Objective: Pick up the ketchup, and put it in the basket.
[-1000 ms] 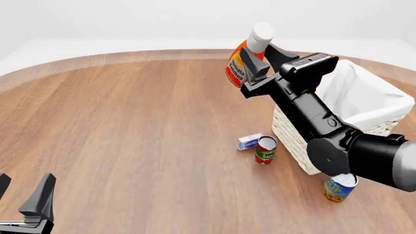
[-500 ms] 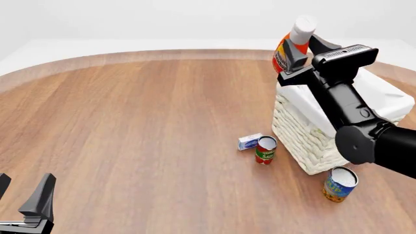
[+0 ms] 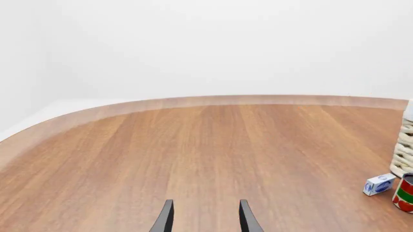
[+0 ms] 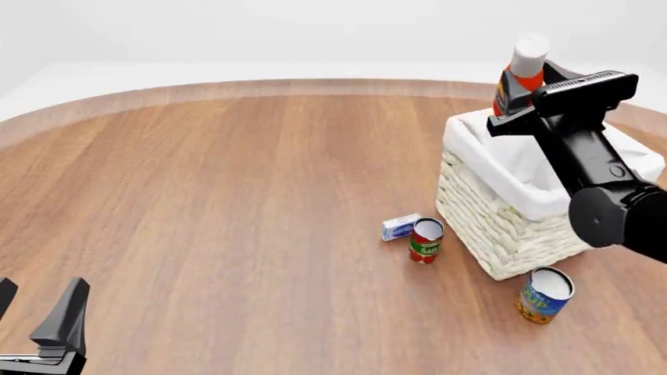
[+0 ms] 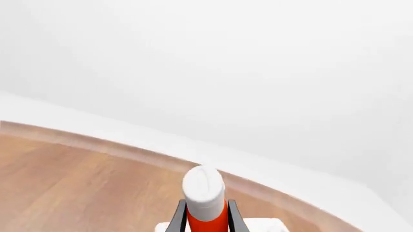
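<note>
The orange-red squeeze ketchup bottle with white cap is held aloft, roughly upright, by the right gripper, clamped on the body just below the cap, above the far rim of the square cream wicker basket with white cloth liner. Handling judged: light, smooth plastic, somewhat squashable, so a firm but not crushing hold low on the body is preferred; a hold near the neck could let it swing or slip. Front view gives bottle-to-basket alignment and the small blue-white box, red-and-green can and blue-yellow can on the wooden tabletop. Right wrist view shows only cap and fingers flanking the neck; the basket is barely seen. Left gripper is parted, empty, parked over bare tabletop.
</note>
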You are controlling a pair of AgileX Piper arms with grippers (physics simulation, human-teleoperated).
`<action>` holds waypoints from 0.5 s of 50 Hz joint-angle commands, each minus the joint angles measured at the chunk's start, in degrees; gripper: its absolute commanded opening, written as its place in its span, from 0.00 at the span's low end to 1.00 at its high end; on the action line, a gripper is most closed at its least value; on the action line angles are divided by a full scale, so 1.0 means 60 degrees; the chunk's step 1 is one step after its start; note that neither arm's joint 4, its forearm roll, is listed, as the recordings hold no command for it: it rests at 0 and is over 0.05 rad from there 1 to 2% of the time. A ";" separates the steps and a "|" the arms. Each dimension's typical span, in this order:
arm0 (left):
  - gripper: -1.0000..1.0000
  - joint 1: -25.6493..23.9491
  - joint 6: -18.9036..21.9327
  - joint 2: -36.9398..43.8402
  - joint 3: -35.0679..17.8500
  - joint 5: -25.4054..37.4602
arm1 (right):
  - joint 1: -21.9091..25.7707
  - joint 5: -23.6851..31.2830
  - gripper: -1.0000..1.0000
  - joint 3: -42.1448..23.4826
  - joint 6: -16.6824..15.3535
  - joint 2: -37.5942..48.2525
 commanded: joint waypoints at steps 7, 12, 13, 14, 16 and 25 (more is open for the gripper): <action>1.00 0.0000 0.0000 0.0000 0.0000 0.0000 | -0.0961 0.0578 0.00 0.0503 0.0348 -0.0781; 1.00 0.0000 0.0000 0.0000 0.0000 0.0000 | -0.1002 0.0650 0.00 0.0613 0.0476 -0.0824; 1.00 0.0000 0.0000 0.0000 0.0000 0.0000 | -0.1030 0.0656 0.00 0.0623 0.0523 -0.0796; 1.00 0.0000 0.0000 0.0000 0.0000 0.0000 | -0.1051 0.0663 0.00 0.0629 0.0576 -0.0768; 1.00 0.0000 0.0000 0.0000 0.0000 0.0000 | -0.1022 0.0711 0.00 0.0569 0.0595 -0.0606; 1.00 0.0000 0.0000 0.0000 0.0000 0.0000 | -0.1024 0.0868 0.00 0.0407 0.1288 -0.0141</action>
